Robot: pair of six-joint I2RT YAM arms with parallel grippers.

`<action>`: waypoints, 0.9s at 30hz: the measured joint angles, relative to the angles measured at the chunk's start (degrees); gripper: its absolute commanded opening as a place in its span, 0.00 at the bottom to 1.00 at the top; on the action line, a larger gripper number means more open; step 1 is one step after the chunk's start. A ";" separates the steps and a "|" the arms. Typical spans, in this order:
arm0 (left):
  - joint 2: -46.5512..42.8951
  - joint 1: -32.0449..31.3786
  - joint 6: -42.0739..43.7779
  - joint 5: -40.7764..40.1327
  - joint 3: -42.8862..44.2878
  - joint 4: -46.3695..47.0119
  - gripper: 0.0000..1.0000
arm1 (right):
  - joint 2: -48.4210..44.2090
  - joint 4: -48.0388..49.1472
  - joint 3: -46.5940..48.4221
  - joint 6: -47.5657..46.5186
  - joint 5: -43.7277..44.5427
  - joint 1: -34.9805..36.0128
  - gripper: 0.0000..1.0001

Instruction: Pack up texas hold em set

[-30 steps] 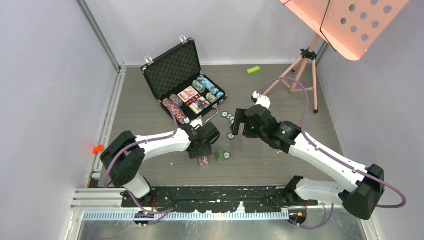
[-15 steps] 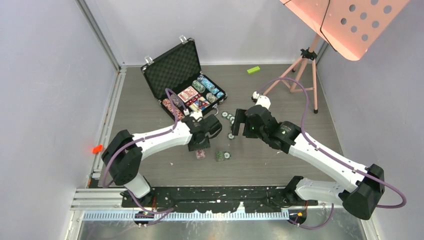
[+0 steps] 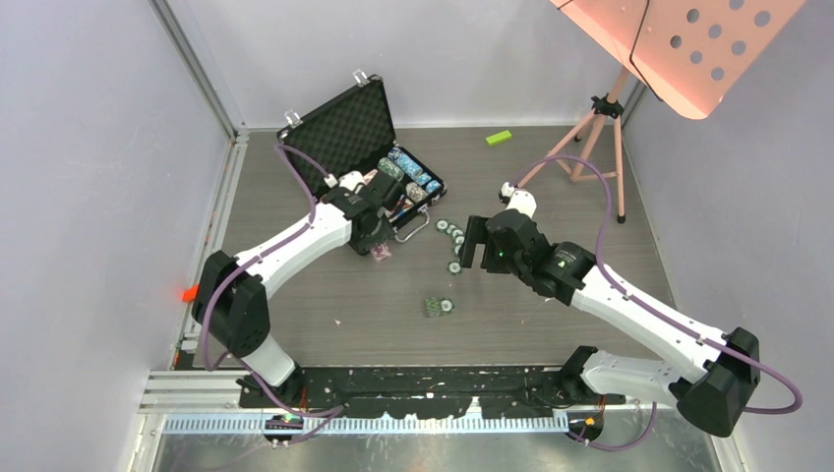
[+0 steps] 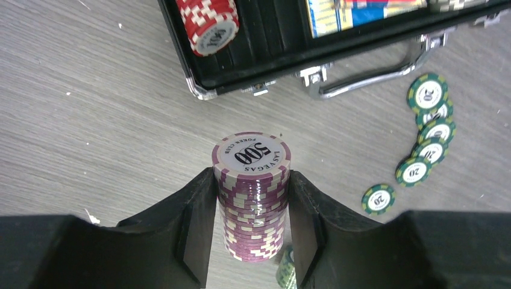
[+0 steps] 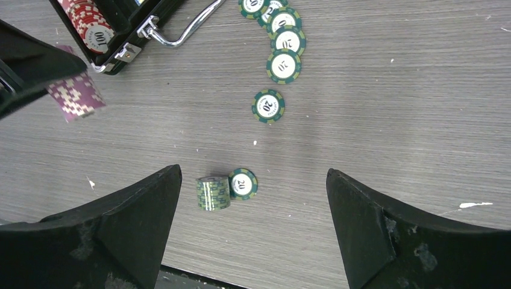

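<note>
The black briefcase lies open at the back left, with chip rows and cards in its base. My left gripper is shut on a purple "500" chip stack, held just in front of the case's near edge; the stack also shows in the right wrist view. A red chip row lies in the case. My right gripper is open and empty above the table. Loose green "20" chips lie by the case handle. A small green stack with one flat chip sits nearer.
A small green block lies at the back. A pink tripod stand stands at the back right under a pink perforated panel. Grey walls close in the table on the left, back and right.
My left gripper has carried the purple chip stack from the near middle of the table up and left to the case's front edge. The right arm has barely moved.
</note>
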 measured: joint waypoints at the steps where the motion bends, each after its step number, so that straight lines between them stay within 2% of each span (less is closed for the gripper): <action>1: 0.00 0.92 0.02 0.28 0.00 0.24 0.01 | -0.46 0.02 -0.42 0.00 0.11 -0.02 0.97; 13: 0.70 8.48 0.02 2.82 2.19 2.23 0.00 | -5.79 -0.31 -1.75 -0.28 1.60 -0.11 0.96; 27: 4.61 14.21 0.20 5.25 5.99 4.66 0.00 | -4.20 -0.37 -1.77 -0.63 2.14 -0.28 0.96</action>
